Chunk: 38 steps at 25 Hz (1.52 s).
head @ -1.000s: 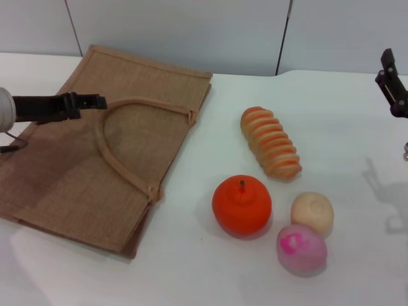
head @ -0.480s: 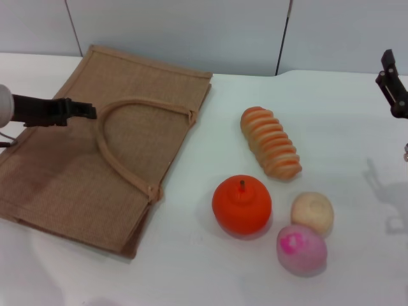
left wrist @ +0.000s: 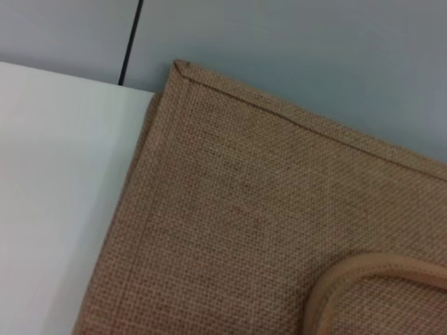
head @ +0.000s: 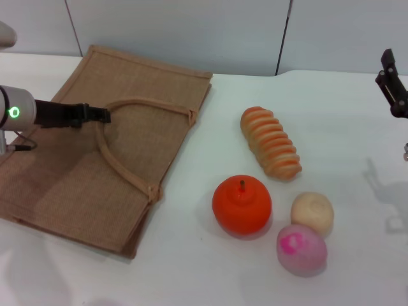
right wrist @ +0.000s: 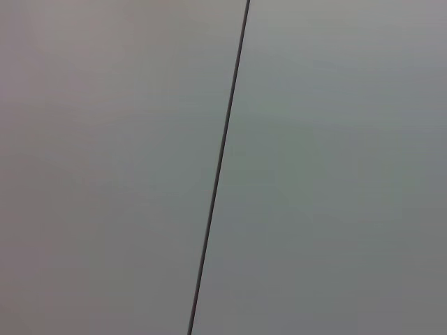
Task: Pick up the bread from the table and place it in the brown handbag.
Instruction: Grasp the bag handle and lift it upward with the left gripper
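Observation:
The bread (head: 271, 142), a ribbed orange and cream loaf, lies on the white table (head: 191, 268) right of centre. The brown handbag (head: 76, 178) lies flat on the left, its arched handle (head: 127, 172) on top. My left gripper (head: 102, 115) reaches in from the left over the bag, at the handle's far bend. The left wrist view shows the bag's corner (left wrist: 244, 230), part of the handle (left wrist: 363, 272) and the table (left wrist: 56, 174). My right gripper (head: 392, 89) is parked high at the right edge, far from the bread.
An orange round fruit with a stem (head: 241, 205), a small beige bun (head: 312, 212) and a pink round item (head: 301, 248) sit in front of the bread. A grey wall runs behind the table; the right wrist view shows only that wall.
My left gripper came down lower over the bag, at the handle's bend. The bread and the right arm have not moved.

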Each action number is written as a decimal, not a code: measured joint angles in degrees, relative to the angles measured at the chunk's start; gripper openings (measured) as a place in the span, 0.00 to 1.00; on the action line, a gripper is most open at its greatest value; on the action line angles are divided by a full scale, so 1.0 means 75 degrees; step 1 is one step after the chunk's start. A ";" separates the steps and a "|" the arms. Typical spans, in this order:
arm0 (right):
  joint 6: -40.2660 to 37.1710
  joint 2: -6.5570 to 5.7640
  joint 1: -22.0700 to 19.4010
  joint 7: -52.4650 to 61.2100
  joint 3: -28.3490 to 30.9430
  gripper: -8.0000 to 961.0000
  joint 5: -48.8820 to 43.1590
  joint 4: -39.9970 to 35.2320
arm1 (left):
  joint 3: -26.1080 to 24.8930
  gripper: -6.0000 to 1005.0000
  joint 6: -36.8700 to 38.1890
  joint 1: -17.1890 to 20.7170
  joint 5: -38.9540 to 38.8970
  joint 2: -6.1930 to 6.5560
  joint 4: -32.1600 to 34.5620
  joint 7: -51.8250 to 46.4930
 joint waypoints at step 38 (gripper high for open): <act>0.0044 0.0000 -0.0017 0.0000 0.0000 0.88 0.0000 -0.0009 | -0.0012 0.30 -0.0601 -0.0044 -0.0022 0.0002 0.0570 0.0514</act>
